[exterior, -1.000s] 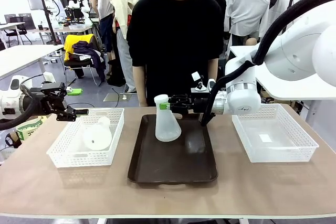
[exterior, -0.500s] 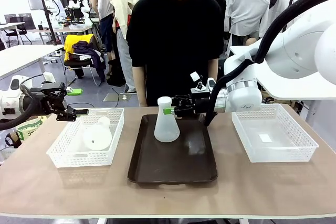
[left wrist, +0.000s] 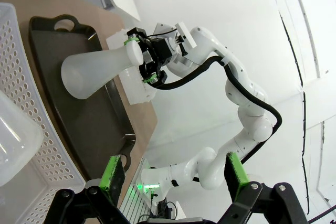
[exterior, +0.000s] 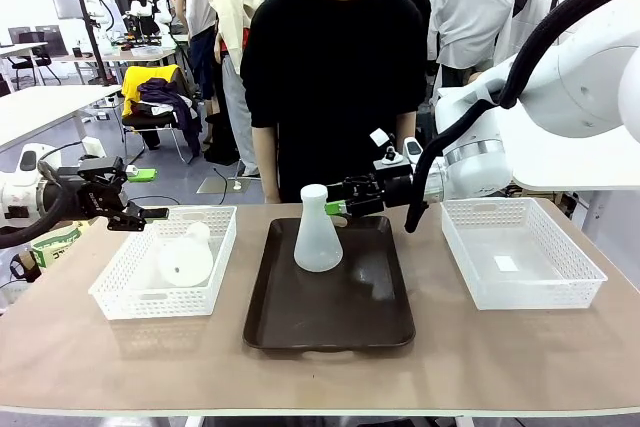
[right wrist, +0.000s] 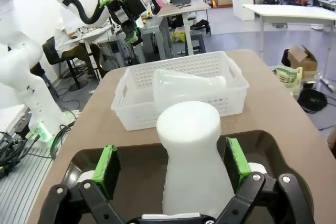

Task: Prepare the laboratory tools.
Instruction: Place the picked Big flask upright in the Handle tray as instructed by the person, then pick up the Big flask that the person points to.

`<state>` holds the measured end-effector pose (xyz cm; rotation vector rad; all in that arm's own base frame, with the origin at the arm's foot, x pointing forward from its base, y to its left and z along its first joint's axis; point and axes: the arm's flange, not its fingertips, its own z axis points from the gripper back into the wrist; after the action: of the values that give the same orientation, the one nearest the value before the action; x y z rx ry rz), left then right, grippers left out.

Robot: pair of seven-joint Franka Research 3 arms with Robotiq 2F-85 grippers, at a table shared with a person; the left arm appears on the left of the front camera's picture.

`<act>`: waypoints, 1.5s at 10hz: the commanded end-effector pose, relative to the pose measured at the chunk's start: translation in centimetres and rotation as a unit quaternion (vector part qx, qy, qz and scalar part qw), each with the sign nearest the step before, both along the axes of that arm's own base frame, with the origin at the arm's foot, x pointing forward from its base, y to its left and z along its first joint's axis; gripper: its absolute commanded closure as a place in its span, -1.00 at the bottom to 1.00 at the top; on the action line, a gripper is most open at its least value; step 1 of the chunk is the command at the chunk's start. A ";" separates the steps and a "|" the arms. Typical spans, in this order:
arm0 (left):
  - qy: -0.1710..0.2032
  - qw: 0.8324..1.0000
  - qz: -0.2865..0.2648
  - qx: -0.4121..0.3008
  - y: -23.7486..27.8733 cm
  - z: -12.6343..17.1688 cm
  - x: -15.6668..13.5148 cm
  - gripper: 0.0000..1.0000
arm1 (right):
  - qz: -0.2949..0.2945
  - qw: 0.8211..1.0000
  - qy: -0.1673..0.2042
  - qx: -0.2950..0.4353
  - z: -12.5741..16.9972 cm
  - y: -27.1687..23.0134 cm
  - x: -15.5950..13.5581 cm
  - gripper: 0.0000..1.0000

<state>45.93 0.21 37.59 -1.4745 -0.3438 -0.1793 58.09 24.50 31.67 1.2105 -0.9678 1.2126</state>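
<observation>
Fingers point(right wrist: 106, 171) of right gripper point(exterior: 340, 209) apart, flask point(exterior: 318, 242) upright on tray point(exterior: 330, 322)

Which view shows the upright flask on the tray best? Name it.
Front view: the flask stands whole on the tray. Left wrist view shows it whole but rolled sideways; right wrist view shows its neck close, base hidden.

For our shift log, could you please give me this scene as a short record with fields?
upright flask: standing on the brown tray, towards its far end
second flask: lying on its side in the left basket
right basket: on the table, right of the tray
right gripper: open, at the upright flask's neck, not gripping
left gripper: open, holding nothing, near the left basket's far corner
</observation>
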 end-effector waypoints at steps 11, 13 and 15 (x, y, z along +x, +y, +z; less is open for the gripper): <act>-0.002 1.000 0.003 0.001 0.1 0.1 0.0 -1.00 | 0.008 1.000 0.000 0.004 -0.7 0.6 -0.2 -1.00; -0.002 1.000 0.003 0.001 0.1 0.1 0.0 -1.00 | -0.001 1.000 -0.008 -0.023 0.0 -0.5 0.1 -1.00; -0.002 1.000 0.003 0.001 0.1 0.1 0.0 -1.00 | -0.026 0.998 -0.015 -0.056 2.0 -4.4 0.3 -1.00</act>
<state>45.93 0.23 37.59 -1.4745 -0.3441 -0.1789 58.91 21.85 32.59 1.1342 -0.9651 1.2287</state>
